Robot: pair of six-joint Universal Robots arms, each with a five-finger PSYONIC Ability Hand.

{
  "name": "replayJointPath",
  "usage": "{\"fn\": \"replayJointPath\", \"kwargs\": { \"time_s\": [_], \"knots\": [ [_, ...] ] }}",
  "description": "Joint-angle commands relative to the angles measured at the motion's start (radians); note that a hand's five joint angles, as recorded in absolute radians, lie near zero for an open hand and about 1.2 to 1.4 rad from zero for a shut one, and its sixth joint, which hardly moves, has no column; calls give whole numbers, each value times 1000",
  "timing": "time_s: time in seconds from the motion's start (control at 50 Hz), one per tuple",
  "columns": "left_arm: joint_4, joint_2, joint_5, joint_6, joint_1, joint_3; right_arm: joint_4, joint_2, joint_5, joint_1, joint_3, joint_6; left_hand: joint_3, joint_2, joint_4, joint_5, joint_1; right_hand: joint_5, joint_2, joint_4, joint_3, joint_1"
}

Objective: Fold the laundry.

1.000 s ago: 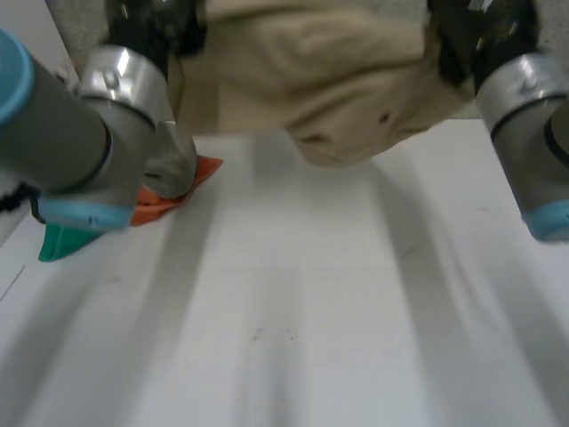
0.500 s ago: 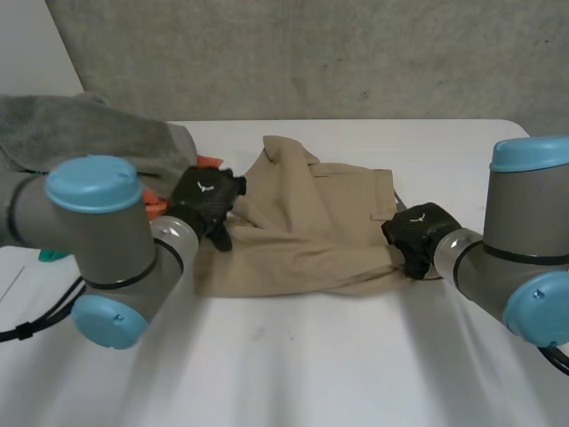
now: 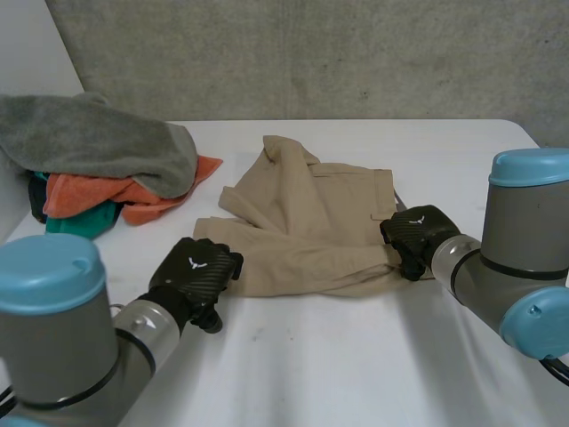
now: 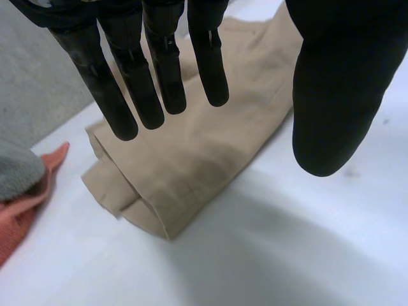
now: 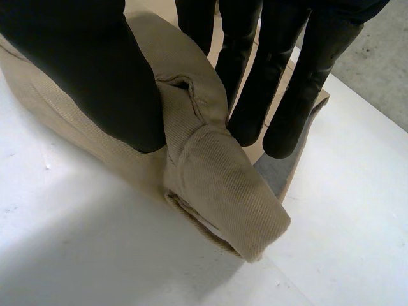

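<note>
Left hand [image 4: 167, 70]: fingers straight and spread, thumb wide apart, nothing held. It hovers above the near left end of the tan twill garment [image 3: 307, 222], where the cloth lies doubled over itself.

Right hand [image 5: 83, 70]: thumb and fingers [image 5: 252, 95] close on a raised ridge of the garment at its right end, near the waistband, so this hand has a pinch on it.

The garment lies mid-table on the white table [image 3: 356, 356], roughly flat and creased, between the two hands (trousers or shorts, cannot tell which).

Beyond it, at the far left of the table, sits a heap: a rumpled grey towel [image 3: 98, 138] over an orange cloth [image 3: 147, 197] and a teal cloth [image 3: 80, 221], well apart from the garment.

Handling, as a judgement: light, limp, fairly grippy weave, not fragile. It will sag and bunch if lifted from one point. Best taken at two corners of one end, pinching both layers at the doubled edge, then drawn taut before folding.
</note>
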Motion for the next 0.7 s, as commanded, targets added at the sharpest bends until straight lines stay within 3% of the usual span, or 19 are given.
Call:
{"fn": "replayJointPath", "kwargs": {
  "time_s": [0.02,0.18,0.44,0.52,0.62,0.7],
  "knots": [
    [43,-179,-6,3,42,129,-1,-3,-2,0,18,0,-62,-58,-58,-59,-53,238,217,210,203,332],
    [63,-315,-9,47,56,238,-2,-9,-2,-1,18,0,-10,-5,-5,-6,0,238,217,210,203,332],
    [58,-377,-9,161,88,294,-10,-6,0,-6,19,-2,29,33,33,32,38,238,217,210,203,332],
    [57,-380,-9,162,88,301,-11,-6,0,-7,18,-2,184,188,188,187,193,238,217,210,203,332],
    [60,-378,-5,161,88,304,-11,-8,0,-7,18,-2,679,684,684,683,689,238,217,210,203,332],
    [61,-378,-11,161,87,315,-11,-8,0,-7,19,-2,680,684,685,683,689,238,217,210,203,332]
  ]
}}
